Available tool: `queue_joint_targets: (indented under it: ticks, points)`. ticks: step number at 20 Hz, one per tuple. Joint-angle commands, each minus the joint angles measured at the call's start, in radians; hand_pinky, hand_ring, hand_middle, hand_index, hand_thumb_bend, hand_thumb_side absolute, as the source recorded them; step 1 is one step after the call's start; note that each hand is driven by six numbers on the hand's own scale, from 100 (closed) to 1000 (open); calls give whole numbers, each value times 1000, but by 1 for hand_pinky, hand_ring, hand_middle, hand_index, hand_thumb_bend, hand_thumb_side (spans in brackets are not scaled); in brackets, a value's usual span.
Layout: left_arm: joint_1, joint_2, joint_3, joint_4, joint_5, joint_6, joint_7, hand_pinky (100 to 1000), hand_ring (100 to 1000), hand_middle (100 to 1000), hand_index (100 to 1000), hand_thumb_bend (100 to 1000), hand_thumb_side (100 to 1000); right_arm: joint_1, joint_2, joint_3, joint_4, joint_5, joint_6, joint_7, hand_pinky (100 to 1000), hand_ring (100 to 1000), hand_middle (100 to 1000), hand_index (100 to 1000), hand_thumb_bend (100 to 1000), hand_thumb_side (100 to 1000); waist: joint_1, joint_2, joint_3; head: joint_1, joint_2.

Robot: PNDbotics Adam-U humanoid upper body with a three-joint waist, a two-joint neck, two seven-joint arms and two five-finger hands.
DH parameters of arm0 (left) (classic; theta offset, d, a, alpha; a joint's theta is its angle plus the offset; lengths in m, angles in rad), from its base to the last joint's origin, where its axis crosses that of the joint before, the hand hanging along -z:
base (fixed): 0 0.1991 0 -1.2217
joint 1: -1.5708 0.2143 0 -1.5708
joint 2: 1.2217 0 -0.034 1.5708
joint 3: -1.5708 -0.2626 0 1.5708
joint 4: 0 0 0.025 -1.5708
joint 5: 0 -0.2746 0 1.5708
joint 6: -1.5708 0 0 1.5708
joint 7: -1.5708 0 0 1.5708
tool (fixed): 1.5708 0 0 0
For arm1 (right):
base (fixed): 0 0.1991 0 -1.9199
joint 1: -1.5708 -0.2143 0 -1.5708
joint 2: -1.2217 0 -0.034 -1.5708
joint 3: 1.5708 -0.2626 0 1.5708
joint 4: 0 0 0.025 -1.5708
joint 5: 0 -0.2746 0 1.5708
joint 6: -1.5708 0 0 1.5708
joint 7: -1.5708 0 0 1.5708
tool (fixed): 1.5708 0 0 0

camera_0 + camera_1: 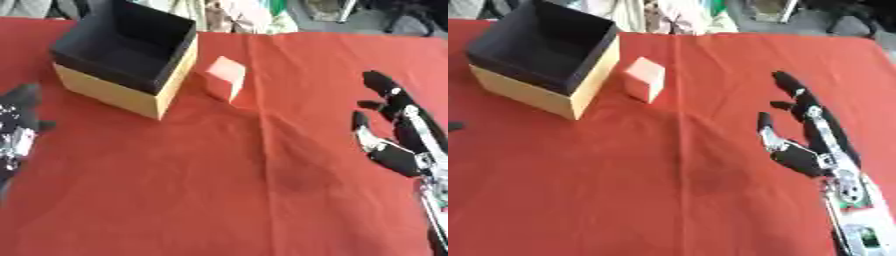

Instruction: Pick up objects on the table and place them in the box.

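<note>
A pale pink block (pixel 227 77) stands on the red tablecloth (pixel 227 190), just right of an open box (pixel 122 52) with tan walls and a black inside. Nothing shows inside the box. My right hand (pixel 807 145) hovers open at the right side, fingers straight and pointing up the table, well to the right of the block and holding nothing. My left hand (pixel 17 125) shows at the left edge, below the box's near corner, partly cut off by the frame.
The red cloth covers the whole table, with a crease running down its middle. Beyond the far edge lie cluttered floor items and furniture legs (pixel 842 15).
</note>
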Motion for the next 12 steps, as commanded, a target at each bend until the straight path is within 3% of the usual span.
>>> queue_joint_targets:
  ticks: [1,7,12]
  points:
    - [-7,17,-2,-20,-1,0,-2,808,1000,927,915,100,410,-3,-16,-4,-11,3,0,2,827,1000,954,1000,100,323,3,-15,-1,-2,4]
    - [-6,19,-2,-19,-3,0,-3,808,1000,927,915,100,411,-6,-36,2,-14,3,-4,5,828,1000,954,1000,100,303,2,-15,-5,-1,6]
    - [-1,22,-4,-17,-5,3,-5,808,1000,928,915,100,415,-31,-144,46,-20,-30,-38,20,824,1000,952,1000,100,274,-7,-21,-5,0,11]
